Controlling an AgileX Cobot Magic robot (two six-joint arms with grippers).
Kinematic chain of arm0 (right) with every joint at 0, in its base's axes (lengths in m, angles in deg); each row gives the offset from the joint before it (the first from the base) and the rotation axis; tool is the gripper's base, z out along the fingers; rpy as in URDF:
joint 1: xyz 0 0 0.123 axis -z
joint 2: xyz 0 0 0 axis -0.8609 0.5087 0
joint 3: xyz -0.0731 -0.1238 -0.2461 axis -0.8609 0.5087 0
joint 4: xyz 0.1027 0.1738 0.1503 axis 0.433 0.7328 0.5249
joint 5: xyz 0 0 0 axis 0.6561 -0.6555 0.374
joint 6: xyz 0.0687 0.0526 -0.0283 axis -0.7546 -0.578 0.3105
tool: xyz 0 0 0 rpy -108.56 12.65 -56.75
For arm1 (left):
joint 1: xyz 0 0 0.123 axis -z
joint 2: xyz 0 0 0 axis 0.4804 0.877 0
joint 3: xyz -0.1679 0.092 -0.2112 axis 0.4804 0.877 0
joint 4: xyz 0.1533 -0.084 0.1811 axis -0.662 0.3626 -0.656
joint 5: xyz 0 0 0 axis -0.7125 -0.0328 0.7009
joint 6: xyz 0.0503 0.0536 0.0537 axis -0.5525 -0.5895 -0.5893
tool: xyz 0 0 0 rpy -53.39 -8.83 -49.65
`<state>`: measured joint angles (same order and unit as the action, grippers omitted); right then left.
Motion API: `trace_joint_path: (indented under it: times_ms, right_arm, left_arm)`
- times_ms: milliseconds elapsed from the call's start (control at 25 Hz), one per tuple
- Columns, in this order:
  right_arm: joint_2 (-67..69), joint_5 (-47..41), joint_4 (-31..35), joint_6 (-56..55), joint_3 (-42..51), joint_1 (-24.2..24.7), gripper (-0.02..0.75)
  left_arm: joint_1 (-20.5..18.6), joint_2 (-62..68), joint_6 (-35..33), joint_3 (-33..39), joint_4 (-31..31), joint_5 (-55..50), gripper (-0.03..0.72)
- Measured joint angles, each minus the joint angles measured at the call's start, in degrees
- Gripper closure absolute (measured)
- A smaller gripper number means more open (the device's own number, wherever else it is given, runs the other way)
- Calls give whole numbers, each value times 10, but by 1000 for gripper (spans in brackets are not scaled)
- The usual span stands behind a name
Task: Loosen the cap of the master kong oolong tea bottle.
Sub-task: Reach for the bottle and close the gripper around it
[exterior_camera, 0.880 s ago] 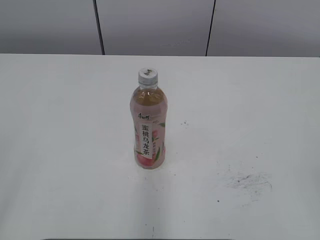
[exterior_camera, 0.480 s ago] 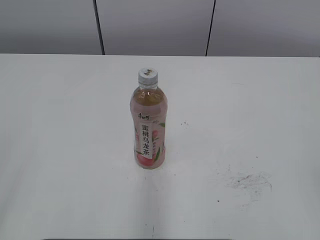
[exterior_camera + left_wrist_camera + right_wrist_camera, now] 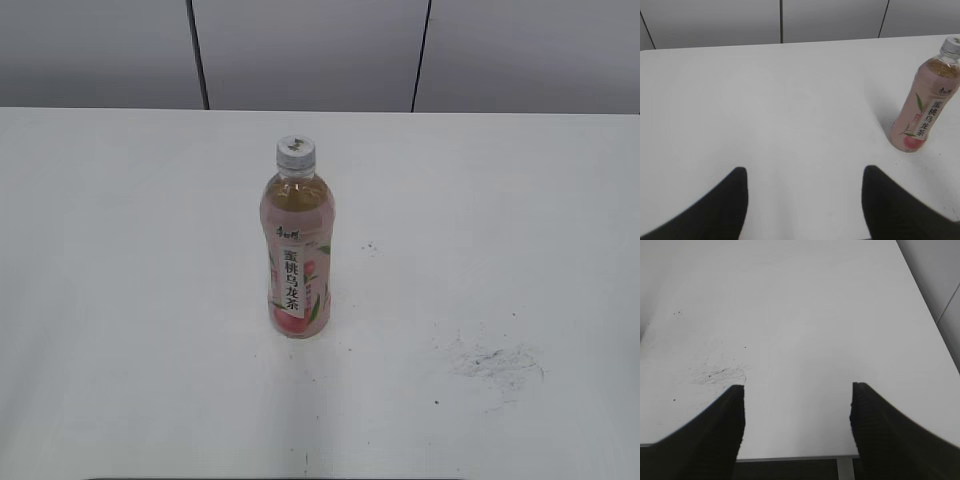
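Nothing moved; both pincers [image 3: 805, 200] [image 3: 797, 420] gape, empty.

Left hand [image 3: 805, 200] jaws spread wide, nothing between the fingers [image 3: 725, 210]. Right hand [image 3: 797, 425] same: jaws apart, empty. Neither arm shows in the exterior view.

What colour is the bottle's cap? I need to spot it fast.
White-grey cap, clearest in the exterior view.
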<state>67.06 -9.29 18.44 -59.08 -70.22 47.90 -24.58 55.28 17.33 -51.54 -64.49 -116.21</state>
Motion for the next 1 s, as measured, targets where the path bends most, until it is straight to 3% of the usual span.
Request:
trace_joint_path:
  times_ms: [680, 1000]
  right_arm:
    - [0, 0, 0, 0, 0, 0, 237]
    - [0, 0, 0, 0, 0, 0, 237]
  left_arm:
    - [0, 15, -1, -7, 0, 19, 272]
    - [0, 125, -65, 1, 25, 303, 284]
